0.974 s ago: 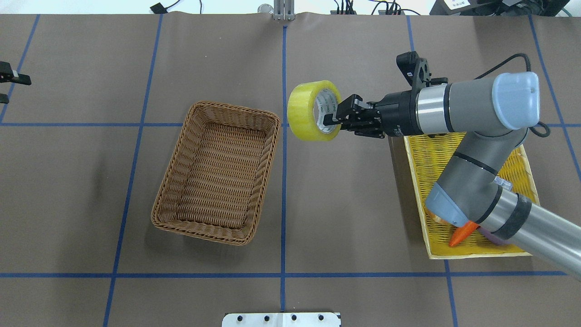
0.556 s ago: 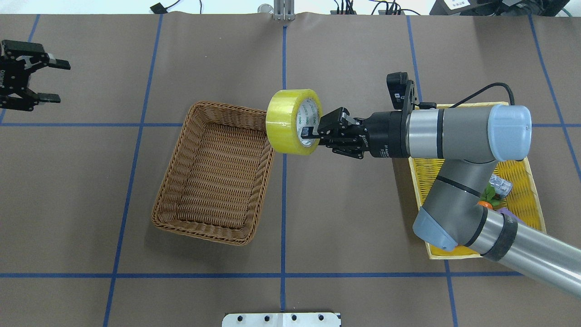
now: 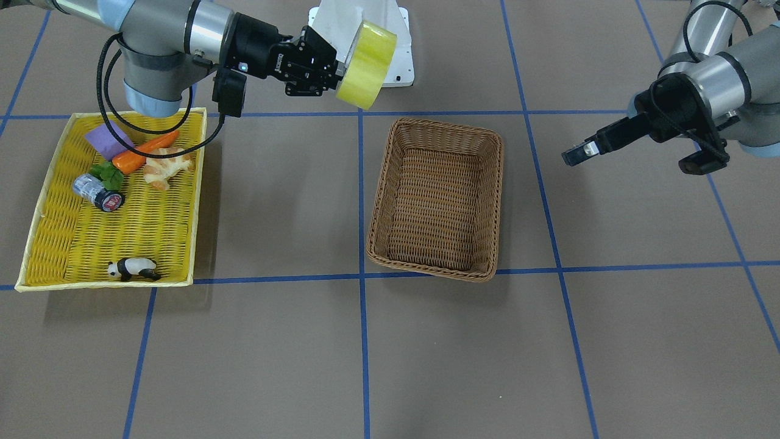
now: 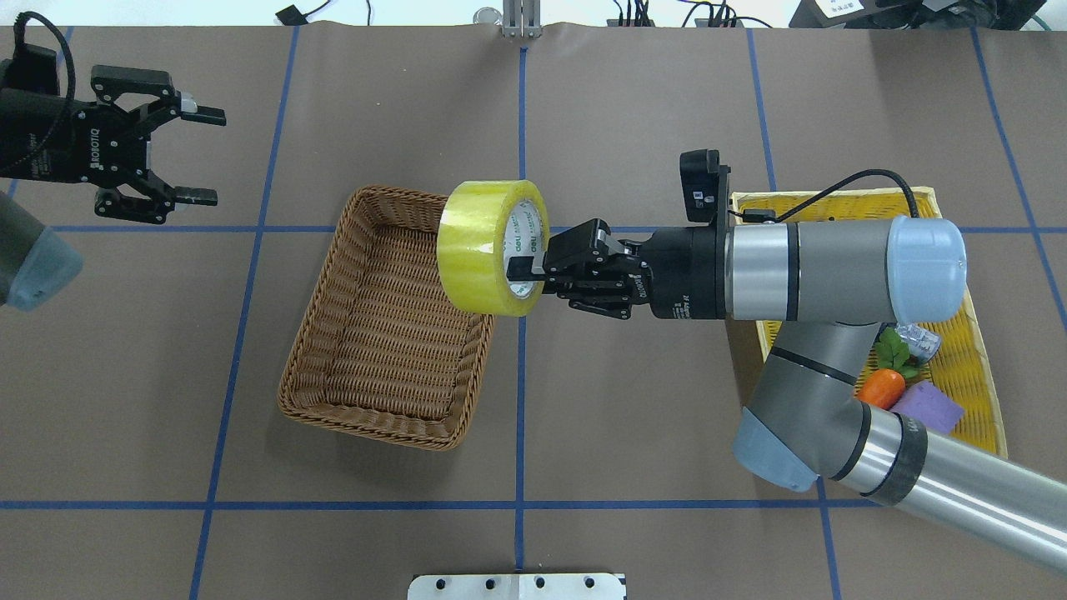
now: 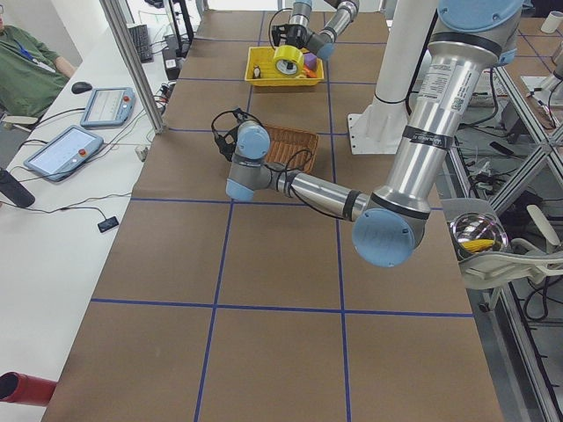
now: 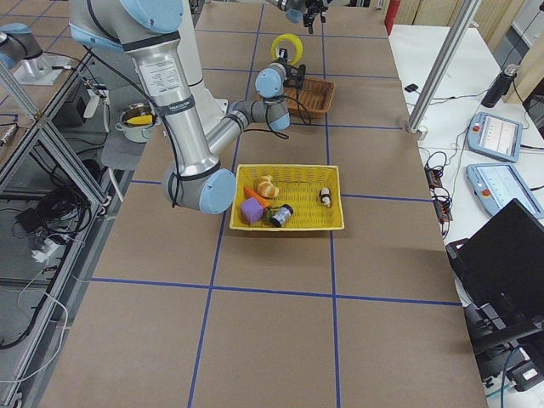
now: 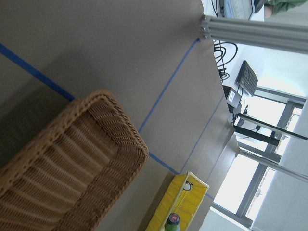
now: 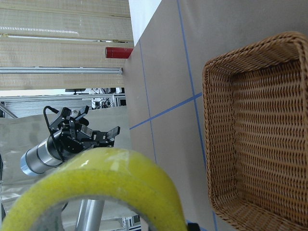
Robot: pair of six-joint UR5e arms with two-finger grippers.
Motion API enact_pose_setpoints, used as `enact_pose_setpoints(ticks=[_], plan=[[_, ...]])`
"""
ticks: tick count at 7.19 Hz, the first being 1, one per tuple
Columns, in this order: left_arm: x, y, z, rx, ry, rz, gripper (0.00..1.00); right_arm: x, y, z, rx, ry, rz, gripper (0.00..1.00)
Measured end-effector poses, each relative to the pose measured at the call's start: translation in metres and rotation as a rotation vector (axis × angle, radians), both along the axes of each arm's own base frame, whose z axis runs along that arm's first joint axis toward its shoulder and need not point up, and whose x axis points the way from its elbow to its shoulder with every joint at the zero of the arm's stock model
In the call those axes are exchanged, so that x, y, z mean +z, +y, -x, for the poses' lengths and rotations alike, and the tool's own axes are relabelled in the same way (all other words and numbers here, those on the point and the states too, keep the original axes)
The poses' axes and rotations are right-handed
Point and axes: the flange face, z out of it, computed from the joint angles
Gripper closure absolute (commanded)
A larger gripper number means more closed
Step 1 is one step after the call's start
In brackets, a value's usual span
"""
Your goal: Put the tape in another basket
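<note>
Right gripper (image 4: 521,271), pinching the tape (image 4: 479,250) by its wall, has carried it from mid-table to over the basket (image 4: 367,433) rim; handover looks close; left gripper (image 4: 208,155) has come in, spread

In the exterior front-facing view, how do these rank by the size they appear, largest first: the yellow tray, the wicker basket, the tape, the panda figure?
1. yellow tray
2. wicker basket, somewhat smaller
3. tape; it is lifted nearer the camera, so it may look oversized
4. panda figure, clearly smallest
</note>
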Motion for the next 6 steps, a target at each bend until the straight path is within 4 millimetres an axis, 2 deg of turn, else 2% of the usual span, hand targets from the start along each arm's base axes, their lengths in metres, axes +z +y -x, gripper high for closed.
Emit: enact_pose_setpoints(ticks=[3, 6], plan=[[-0.048, 0.037, -0.023, -0.032, 0.260, 0.023, 0.02, -0.027, 0.015, -0.003, -0.015, -0.055, -0.030, 1.00], [-0.085, 0.072, -0.039, -0.008, 0.458, 0.063, 0.02, -0.037, 0.019, -0.008, -0.016, -0.080, -0.044, 1.00]])
